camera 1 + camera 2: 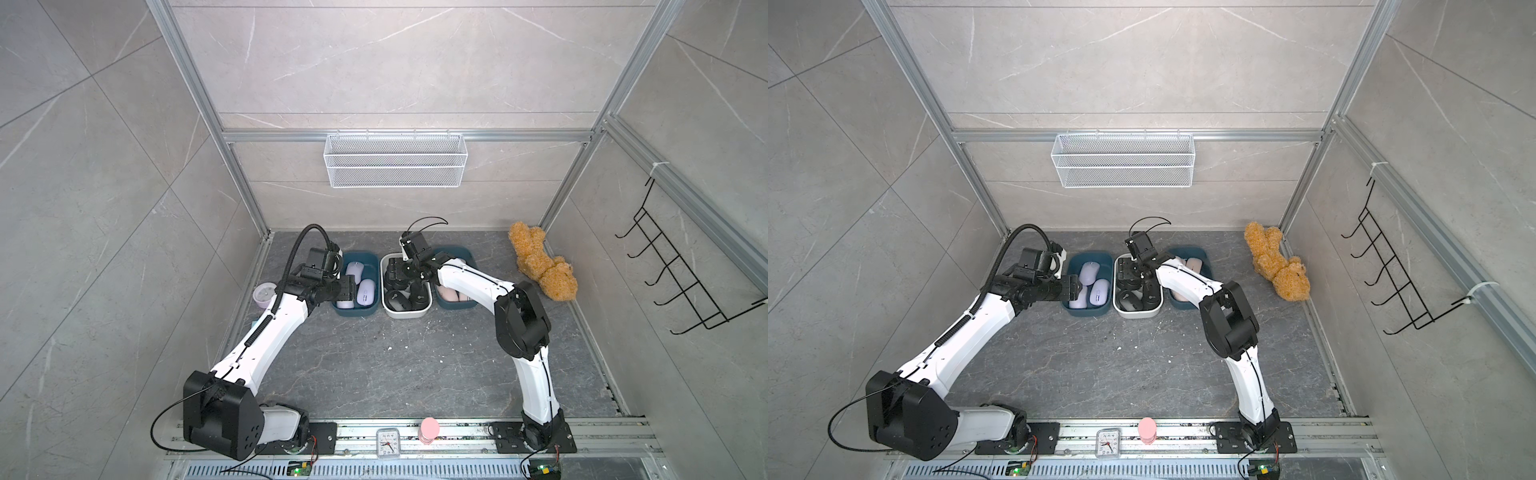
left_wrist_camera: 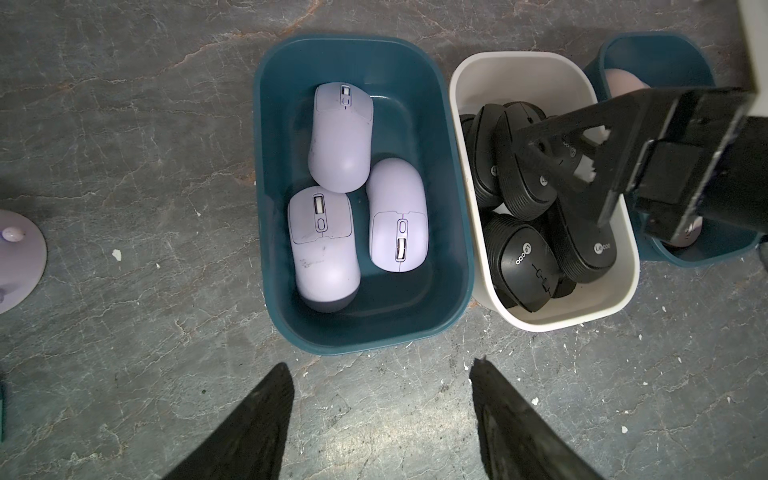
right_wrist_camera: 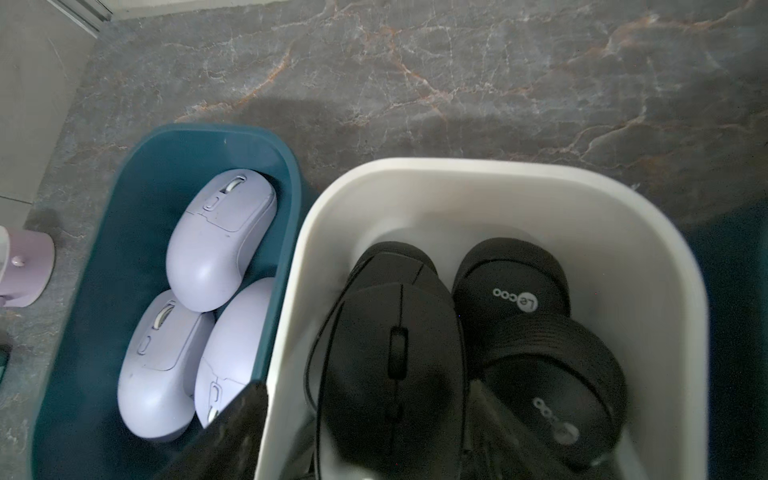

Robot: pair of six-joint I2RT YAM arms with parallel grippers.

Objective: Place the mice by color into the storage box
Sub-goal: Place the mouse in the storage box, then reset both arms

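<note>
Hovering over white plastic bin [image 3: 415,166], right claw [image 1: 407,276] spread; matte black oval mouse [image 3: 395,353] located directly beneath; left claw [image 2: 382,374] spread.

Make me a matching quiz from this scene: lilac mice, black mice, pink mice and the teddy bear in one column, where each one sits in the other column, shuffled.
Things
1. lilac mice
2. black mice
3. pink mice
4. teddy bear

Places
A. in the white box, middle of the row
B. on the bare table, by the far right corner
C. in the leftmost teal box
D. in the rightmost teal box

Pairs: 1-C, 2-A, 3-D, 4-B
</note>
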